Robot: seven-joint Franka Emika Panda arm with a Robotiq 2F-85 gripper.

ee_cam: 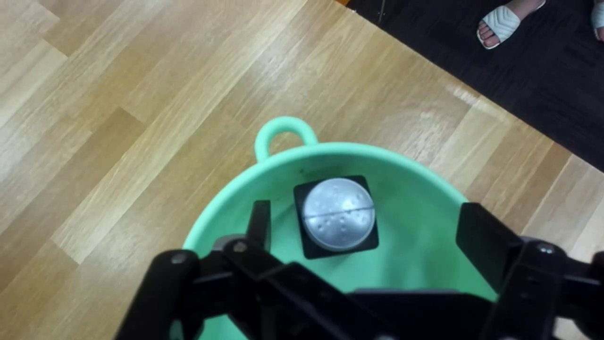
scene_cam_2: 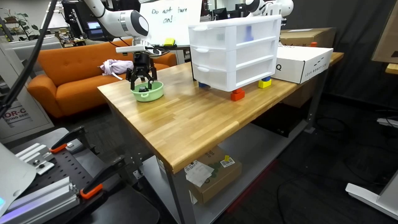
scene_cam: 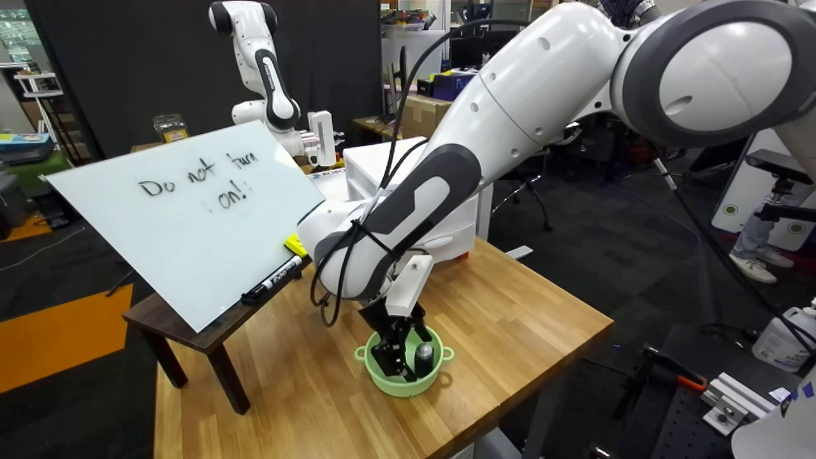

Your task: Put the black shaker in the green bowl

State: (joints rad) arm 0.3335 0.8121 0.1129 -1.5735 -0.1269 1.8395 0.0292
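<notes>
The black shaker (ee_cam: 339,215), with a silver domed top, stands upright inside the light green bowl (ee_cam: 424,174) in the wrist view. It also shows inside the bowl (scene_cam: 408,387) in an exterior view as a small dark cylinder (scene_cam: 424,361). In an exterior view only its dark upper part (scene_cam_2: 143,89) shows above the rim of the bowl (scene_cam_2: 150,95). My gripper (ee_cam: 371,226) is open above the bowl, pointing down. The shaker is between the fingers, nearer the left finger in the wrist view, with gaps on both sides. The gripper (scene_cam: 408,344) hides part of the bowl.
A whiteboard (scene_cam: 191,210) leans on a small dark stand (scene_cam: 220,344) beside the arm. A white drawer unit (scene_cam_2: 233,53) stands on colored blocks on the wooden table (scene_cam_2: 192,115). The bowl is near a table edge. A white box (scene_cam_2: 301,62) sits farther along.
</notes>
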